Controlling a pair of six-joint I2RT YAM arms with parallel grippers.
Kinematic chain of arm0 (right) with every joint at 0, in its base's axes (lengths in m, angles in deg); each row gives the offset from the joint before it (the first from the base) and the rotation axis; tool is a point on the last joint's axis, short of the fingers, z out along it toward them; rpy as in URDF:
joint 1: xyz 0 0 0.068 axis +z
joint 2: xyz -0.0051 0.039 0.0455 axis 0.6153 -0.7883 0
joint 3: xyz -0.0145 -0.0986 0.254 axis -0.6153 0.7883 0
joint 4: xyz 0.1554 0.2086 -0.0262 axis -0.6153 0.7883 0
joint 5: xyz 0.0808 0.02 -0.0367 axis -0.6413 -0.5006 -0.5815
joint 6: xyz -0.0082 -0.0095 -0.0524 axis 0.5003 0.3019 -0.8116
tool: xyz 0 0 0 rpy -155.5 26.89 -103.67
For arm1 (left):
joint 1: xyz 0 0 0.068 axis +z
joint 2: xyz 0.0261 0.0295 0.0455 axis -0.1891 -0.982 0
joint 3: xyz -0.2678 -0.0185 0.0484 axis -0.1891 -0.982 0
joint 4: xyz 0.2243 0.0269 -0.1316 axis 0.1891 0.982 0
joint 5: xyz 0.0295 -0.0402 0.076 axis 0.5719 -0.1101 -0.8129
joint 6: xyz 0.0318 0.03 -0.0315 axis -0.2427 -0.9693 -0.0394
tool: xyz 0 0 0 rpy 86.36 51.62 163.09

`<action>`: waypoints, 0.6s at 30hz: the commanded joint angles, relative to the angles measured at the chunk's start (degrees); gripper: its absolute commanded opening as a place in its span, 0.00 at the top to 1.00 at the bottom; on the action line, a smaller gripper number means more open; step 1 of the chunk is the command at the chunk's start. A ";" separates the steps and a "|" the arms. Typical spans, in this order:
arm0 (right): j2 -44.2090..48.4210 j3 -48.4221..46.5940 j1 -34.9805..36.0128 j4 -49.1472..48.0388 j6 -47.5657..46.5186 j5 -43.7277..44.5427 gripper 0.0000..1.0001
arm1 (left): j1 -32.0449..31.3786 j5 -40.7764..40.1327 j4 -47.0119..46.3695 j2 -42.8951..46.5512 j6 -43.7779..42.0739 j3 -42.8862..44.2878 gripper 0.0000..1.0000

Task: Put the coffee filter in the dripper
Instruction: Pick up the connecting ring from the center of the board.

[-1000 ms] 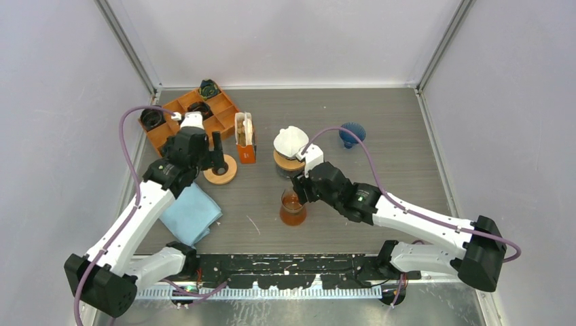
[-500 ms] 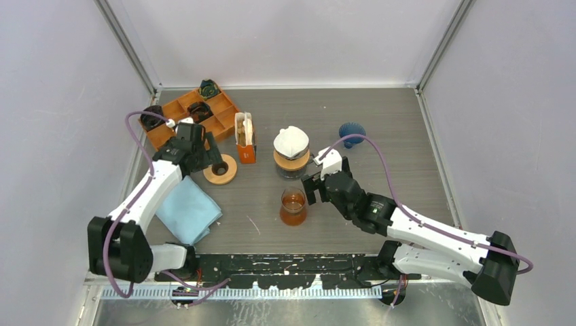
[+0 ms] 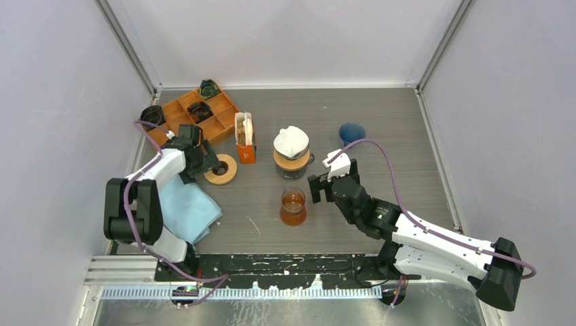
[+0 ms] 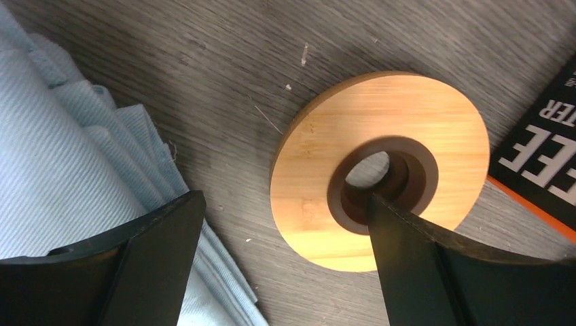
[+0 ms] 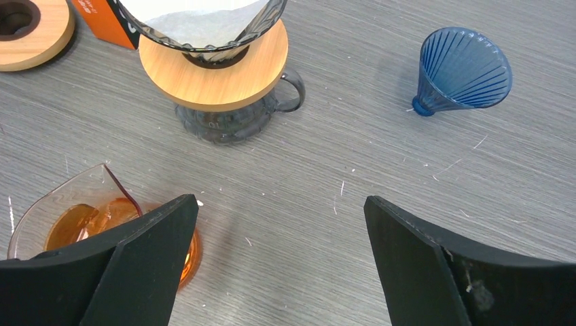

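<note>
White filter [image 5: 193, 15] seated in glass dripper [image 5: 231, 78], left fingers [image 4: 153, 261] spread empty, right fingers [image 5: 142, 261] spread empty.

The table [image 5: 380, 170] is showing a matt grey wood-grain finish, scuffed with fine scratches. At lower left of the left wrist view, the cloth [image 4: 61, 170] is showing a soft ribbed weave. The wooden ring [image 4: 319, 176] beside it is looking smooth, with a dull dark lining. The coffee filter [image 5: 190, 17] is looking like thin white paper inside the glossy clear dripper [image 5: 265, 24], whose collar [image 5: 217, 81] is showing smooth wood. The blue cone [image 5: 462, 71] is looking like ribbed translucent plastic.
</note>
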 commanded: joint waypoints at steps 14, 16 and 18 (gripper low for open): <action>-2.18 -1.14 0.09 -2.89 -1.47 3.00 0.00 | 1.66 6.33 -3.43 -6.35 1.01 3.53 0.56; -2.18 -1.25 0.10 -2.75 -1.42 2.98 0.00 | 1.66 6.15 -2.84 -5.16 0.88 3.33 0.62; -2.32 -1.35 0.14 -2.62 -1.47 2.88 0.00 | 1.66 6.26 -1.98 -3.95 0.66 3.31 0.65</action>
